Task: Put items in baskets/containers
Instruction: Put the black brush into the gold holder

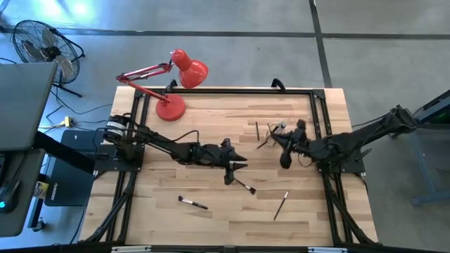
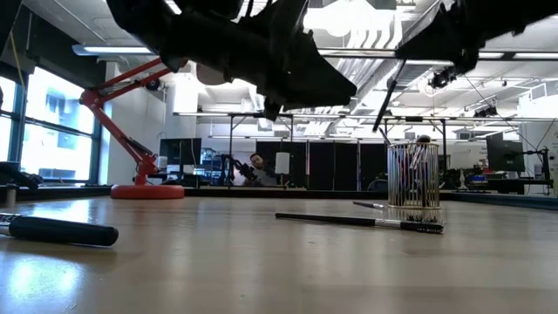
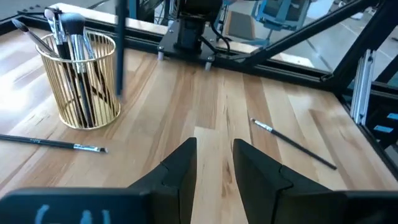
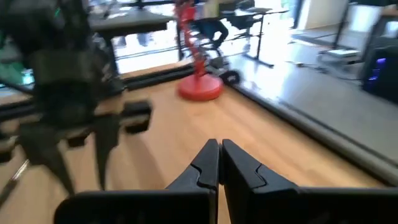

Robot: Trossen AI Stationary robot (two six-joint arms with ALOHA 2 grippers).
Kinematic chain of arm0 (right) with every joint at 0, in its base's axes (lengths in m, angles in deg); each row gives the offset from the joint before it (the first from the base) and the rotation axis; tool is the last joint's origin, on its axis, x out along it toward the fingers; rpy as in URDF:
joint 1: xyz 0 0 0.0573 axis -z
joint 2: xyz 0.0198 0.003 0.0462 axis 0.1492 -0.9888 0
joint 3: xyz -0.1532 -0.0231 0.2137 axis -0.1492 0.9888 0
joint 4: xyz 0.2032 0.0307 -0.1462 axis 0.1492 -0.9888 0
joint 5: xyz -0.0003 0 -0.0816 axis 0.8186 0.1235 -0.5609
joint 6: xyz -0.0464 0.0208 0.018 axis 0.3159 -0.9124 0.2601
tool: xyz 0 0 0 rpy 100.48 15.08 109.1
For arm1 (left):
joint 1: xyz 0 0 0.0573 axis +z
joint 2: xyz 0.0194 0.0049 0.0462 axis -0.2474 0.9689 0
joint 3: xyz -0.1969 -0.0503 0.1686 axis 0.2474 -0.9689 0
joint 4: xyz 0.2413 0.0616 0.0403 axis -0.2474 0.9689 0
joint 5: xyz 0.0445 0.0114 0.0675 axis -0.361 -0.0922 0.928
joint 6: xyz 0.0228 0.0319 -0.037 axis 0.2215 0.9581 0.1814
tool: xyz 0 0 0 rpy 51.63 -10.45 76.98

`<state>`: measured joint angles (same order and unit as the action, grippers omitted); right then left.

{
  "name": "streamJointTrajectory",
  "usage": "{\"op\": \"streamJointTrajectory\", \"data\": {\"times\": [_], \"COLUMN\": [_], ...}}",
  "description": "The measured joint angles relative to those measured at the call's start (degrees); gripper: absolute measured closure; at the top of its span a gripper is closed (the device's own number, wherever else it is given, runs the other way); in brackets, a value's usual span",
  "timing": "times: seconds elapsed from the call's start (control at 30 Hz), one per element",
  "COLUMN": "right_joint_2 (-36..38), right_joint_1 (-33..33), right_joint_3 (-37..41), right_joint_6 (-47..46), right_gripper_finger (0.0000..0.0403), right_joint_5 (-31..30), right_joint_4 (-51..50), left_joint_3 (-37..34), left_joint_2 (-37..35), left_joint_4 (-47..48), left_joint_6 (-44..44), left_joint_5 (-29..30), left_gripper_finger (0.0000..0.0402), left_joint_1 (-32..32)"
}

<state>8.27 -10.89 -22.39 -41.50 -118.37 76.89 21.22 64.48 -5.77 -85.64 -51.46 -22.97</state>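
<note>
A gold wire basket (image 3: 87,81) stands on the table's right half and holds several makeup brushes upright (image 3: 68,37); in the low view the basket (image 2: 411,183) shows at the right. More brushes lie flat on the wood (image 1: 192,202) (image 1: 281,205) (image 1: 245,185) (image 3: 53,143) (image 3: 292,144). My left gripper (image 3: 214,155) (image 1: 238,166) hovers open at mid-table with nothing between its fingers. My right gripper (image 4: 219,152) (image 1: 287,144) is shut beside the basket, and a dark brush (image 2: 388,96) hangs under it. My right gripper is shut on a dark brush near its upper end (image 2: 401,65); the arm's dark bulk and the fingers themselves hide the place of contact. The brush (image 3: 119,56) hangs slanting below the fingers, clear of the table, next to the basket and reaching above its rim.
A red desk lamp (image 1: 172,91) stands at the table's far left corner. Black frame rails (image 1: 232,91) run along the far and side edges. Another rail runs along the near edge (image 1: 232,225). A person sits far off in the room (image 2: 255,161).
</note>
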Motion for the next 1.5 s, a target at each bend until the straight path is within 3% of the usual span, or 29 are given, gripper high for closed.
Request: {"op": "streamJointTrajectory", "data": {"times": [0.27,0.43,0.6,0.73,0.93,1.23,1.5], "right_joint_2": [0.3,-3.9,-8.6,-11.4,-11.8,-8.2,-6.4], "right_joint_1": [4.8,8.8,13.2,15.1,16.6,16.6,16.6], "right_joint_3": [-15.1,-17.4,-13.7,-10.5,-9.7,-9.7,-9.7], "right_joint_6": [-5.1,-12.6,-16.8,-18.9,-18.8,-16.5,-16.0], "right_gripper_finger": [0.0402,0.0402,0.0402,0.0392,0.0338,0.0263,0.0257], "right_joint_5": [-5.7,-4.5,0.7,1.3,6.6,7.7,10.5], "right_joint_4": [-29.6,-39.9,-40.2,-36.8,-32.8,-31.6,-31.7], "left_joint_3": [0.0,0.0,0.0,0.0,0.0,0.0,0.0], "left_joint_2": [0.0,0.0,0.0,0.0,0.0,0.1,0.1], "left_joint_4": [0.8,0.7,0.7,0.8,0.9,1.4,4.2], "left_joint_6": [-0.7,-0.7,-0.7,-0.7,-1.3,-2.3,-4.1], "left_joint_5": [0.0,0.1,0.1,0.1,-0.4,-0.7,9.7], "left_gripper_finger": [0.0298,0.0298,0.0298,0.0298,0.0298,0.0298,0.0298], "left_joint_1": [0.0,0.0,0.0,0.0,0.0,-0.5,-4.2]}}
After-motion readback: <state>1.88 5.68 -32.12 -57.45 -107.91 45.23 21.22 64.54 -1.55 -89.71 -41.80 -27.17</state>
